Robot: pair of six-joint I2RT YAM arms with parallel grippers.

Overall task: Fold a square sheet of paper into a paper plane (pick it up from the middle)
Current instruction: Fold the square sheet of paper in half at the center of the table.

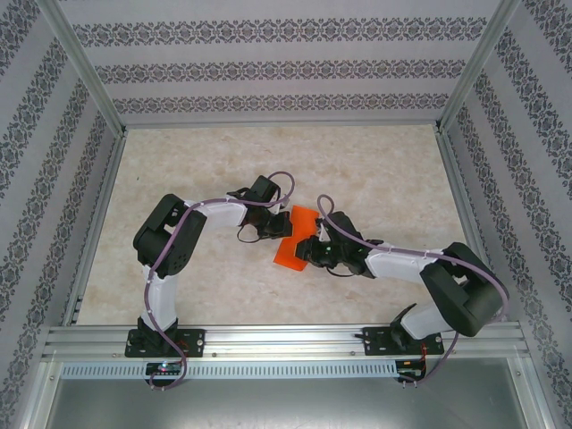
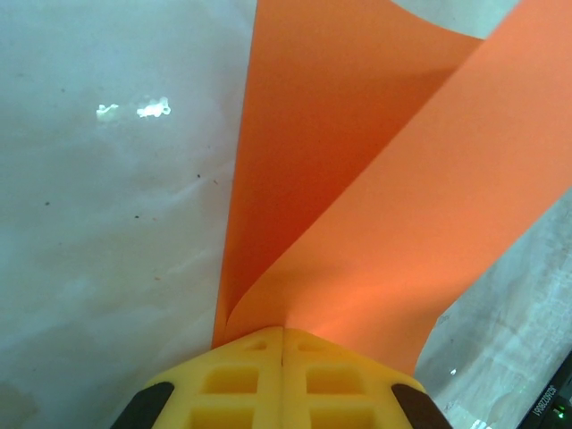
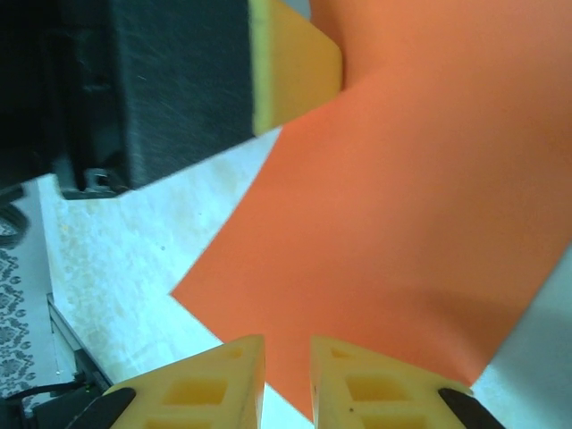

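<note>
Bright orange paper sheet point(image 1: 293, 239) (curled double): left fingers point(image 2: 232, 380) pinching it, right fingers point(image 3: 201, 389) slightly spread at its edge.

Bright, even light from above washes my counter point(image 1: 375, 170); shadows are faint. At my left wrist the sheet of paper point(image 2: 357, 179) looks soft and blurred, and small glare spots glint on the counter beside it.

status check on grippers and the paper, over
Left gripper shut, pinching the square sheet of paper at a curled fold. Right gripper slightly open, sheet edge in its gap. No obstruction seen.
</note>
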